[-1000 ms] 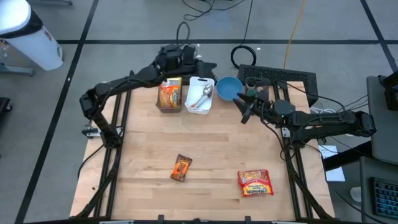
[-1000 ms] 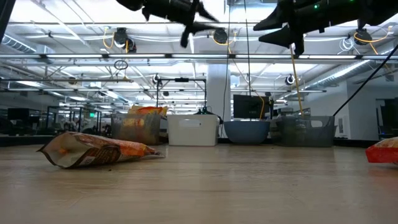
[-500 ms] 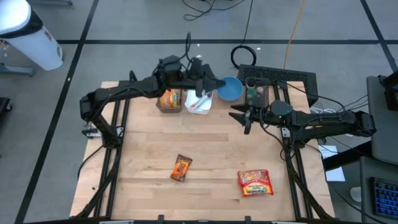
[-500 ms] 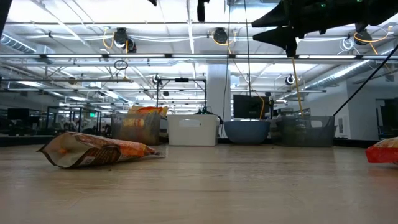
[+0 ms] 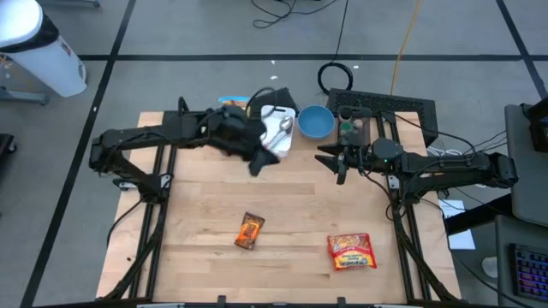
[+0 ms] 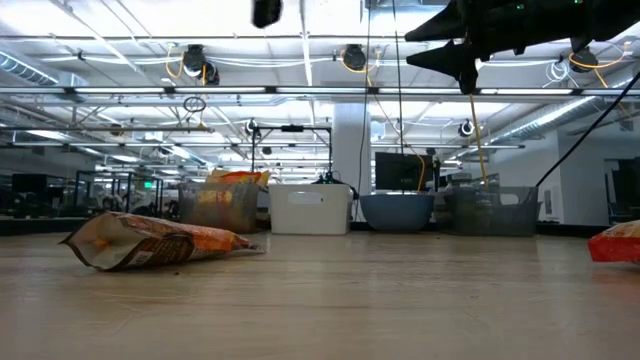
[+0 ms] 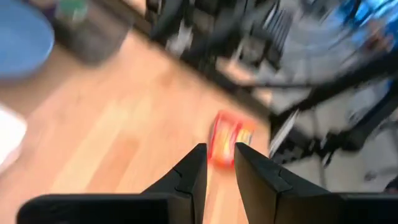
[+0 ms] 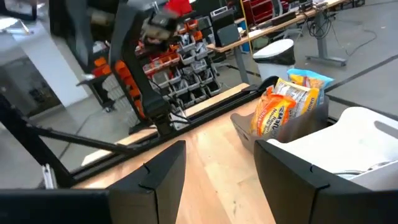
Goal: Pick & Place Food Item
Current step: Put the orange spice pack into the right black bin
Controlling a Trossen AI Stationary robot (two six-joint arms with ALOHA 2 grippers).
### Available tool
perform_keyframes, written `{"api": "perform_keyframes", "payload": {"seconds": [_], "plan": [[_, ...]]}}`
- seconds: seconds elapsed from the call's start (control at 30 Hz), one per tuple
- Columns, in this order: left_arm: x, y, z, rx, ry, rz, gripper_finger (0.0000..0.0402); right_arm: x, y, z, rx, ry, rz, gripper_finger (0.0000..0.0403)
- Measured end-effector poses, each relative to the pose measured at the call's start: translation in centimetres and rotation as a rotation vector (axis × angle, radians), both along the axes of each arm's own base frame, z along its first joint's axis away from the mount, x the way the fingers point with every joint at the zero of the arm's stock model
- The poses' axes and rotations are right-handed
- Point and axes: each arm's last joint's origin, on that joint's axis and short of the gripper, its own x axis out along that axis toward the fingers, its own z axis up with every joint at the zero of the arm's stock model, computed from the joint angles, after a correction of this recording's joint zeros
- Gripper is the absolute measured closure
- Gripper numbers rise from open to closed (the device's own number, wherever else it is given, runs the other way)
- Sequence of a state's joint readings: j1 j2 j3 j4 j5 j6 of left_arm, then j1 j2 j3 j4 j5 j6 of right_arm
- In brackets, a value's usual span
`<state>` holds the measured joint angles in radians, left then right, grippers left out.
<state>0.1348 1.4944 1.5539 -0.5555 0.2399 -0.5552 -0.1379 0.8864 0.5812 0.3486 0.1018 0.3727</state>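
Note:
Two food packets lie flat on the wooden table: a brown-orange one (image 5: pixel 249 229) near the middle, which also shows in the low view (image 6: pixel 150 242), and a red one (image 5: pixel 351 251) at the near right. My left gripper (image 5: pixel 256 165) hangs high over the table's far middle. It slants down and its fingers stand a narrow gap apart with nothing between them (image 7: pixel 217 152); the red packet (image 7: pixel 227 134) shows beyond them. My right gripper (image 5: pixel 330 162) hovers level at the far right, open and empty (image 8: pixel 217 162).
Along the far edge stand a clear bin holding an orange bag (image 8: pixel 286 106), a white bin with a spoon (image 5: pixel 278 128), a blue bowl (image 5: pixel 315 122) and a dark bin (image 5: pixel 351 120). My left arm covers most of the clear bin in the high view.
My left gripper has swung away from above the far bins toward the table's middle and near edge, tipping from level to slanting down; its finger gap looks the same. My right gripper has turned a little toward the table's left, staying in place.

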Motion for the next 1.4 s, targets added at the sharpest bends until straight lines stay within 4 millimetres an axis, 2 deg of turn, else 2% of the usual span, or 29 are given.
{"api": "perform_keyframes", "payload": {"seconds": [0.13,0.4,0.6,0.7,0.77,0.9,1.03,1.17,1.23,1.4], "plan": [[-2.3,-2.3,-0.6,0.029,0.189,-0.059,0.0314,0.2,0.0,0.0,0.030,-0.019,-0.005,0.0220],[-6.9,-6.8,-1.9,0.193,0.524,-0.134,0.0314,1.5,0.0,-0.7,0.297,-0.088,-0.003,0.0220],[-9.5,-9.1,-3.2,0.216,0.499,-0.159,0.0314,3.1,1.3,-2.1,0.432,-0.053,0.029,0.0220],[-10.9,-9.5,-4.2,0.179,0.385,-0.151,0.0314,4.0,2.3,-2.8,0.452,-0.067,0.004,0.0220],[-12.3,-9.7,-5.7,0.145,0.350,-0.137,0.0314,4.5,3.0,-3.2,0.462,-0.085,-0.021,0.0220],[-14.0,-9.6,-8.2,0.029,0.170,-0.115,0.0314,5.6,4.0,-3.6,0.488,-0.157,-0.024,0.0220],[-14.7,-9.5,-11.2,-0.053,0.042,-0.086,0.0314,6.2,4.3,-3.7,0.493,-0.218,-0.005,0.0220],[-14.7,-9.2,-14.8,-0.134,0.033,-0.026,0.0314,6.3,4.2,-3.6,0.495,-0.252,-0.001,0.0220],[-14.7,-8.9,-16.6,-0.178,0.084,-0.010,0.0314,6.3,4.1,-3.5,0.495,-0.262,-0.003,0.0220],[-14.4,-7.6,-19.6,-0.263,0.193,0.043,0.0314,6.3,4.0,-3.3,0.488,-0.258,0.032,0.0220]]}}
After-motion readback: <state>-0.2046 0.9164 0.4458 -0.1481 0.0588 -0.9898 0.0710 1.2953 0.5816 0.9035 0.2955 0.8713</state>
